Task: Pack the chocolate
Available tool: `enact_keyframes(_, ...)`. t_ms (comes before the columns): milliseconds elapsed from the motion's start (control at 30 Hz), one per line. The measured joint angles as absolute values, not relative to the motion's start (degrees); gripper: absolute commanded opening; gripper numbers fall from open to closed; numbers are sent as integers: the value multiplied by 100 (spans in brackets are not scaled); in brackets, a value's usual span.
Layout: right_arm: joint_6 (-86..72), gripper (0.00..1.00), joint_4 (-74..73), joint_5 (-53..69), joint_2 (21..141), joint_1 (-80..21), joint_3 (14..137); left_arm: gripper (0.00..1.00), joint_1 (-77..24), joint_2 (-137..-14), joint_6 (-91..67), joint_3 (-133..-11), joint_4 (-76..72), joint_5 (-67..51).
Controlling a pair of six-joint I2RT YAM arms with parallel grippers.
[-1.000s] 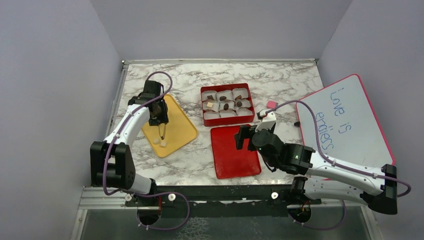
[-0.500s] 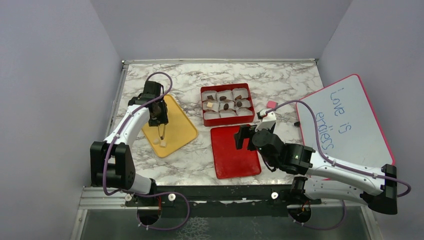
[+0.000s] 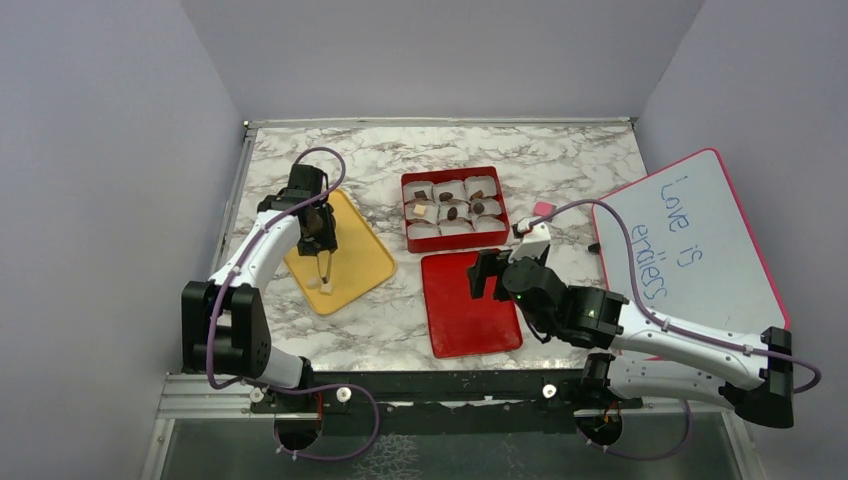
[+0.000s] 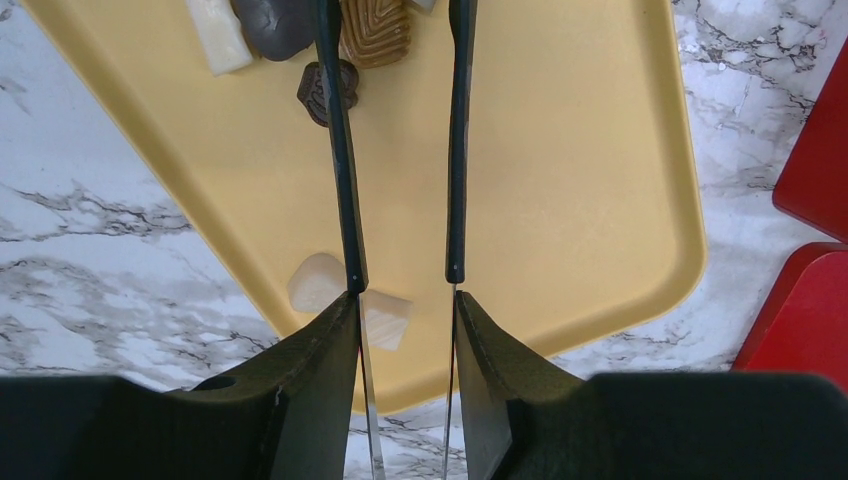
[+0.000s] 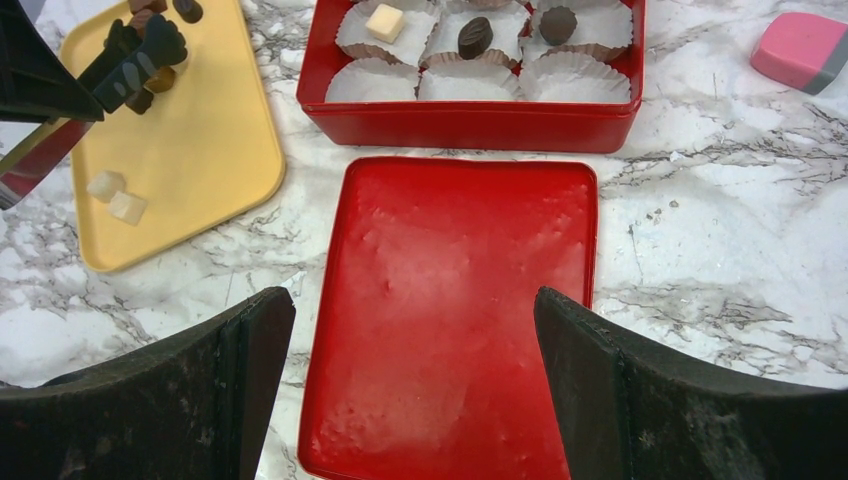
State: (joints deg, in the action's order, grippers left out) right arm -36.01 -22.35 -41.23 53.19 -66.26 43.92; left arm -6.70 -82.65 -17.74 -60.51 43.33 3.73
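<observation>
My left gripper [image 3: 318, 228] is shut on metal tweezers [image 4: 400, 150] with black arms, which stand slightly apart and empty over the yellow tray [image 4: 560, 150]. Two cream cubes [image 4: 388, 318] lie at the tray's near corner, one just left of the left tweezer arm, the other between the arms. Dark and tan chocolate pieces [image 4: 325, 92] lie at the tray's far end. The red box [image 3: 455, 208] with paper cups holds a cream cube [image 5: 385, 22] and dark rounds [image 5: 475, 37]. My right gripper [image 5: 415, 310] is open and empty above the red lid [image 5: 460, 300].
A pink eraser [image 5: 805, 50] lies on the marble right of the box. A pink-framed whiteboard [image 3: 690, 240] with writing lies at the right. The tray sits near the table's left edge [image 3: 240, 190].
My left arm has shifted the tweezers a little nearer, down toward the cream cubes at the tray's near corner. The right arm has hardly moved.
</observation>
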Motion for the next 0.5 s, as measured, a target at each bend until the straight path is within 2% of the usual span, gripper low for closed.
enact_keyframes(200,-3588,95,-2217,-4121,5402,-6626,4421,38,-670,-8409,-1772,-6075,4333,198)
enact_keyframes(500,-3540,95,-2189,-4119,5487,-6626,4421,27,-670,-8606,-1693,-6261,4246,-276)
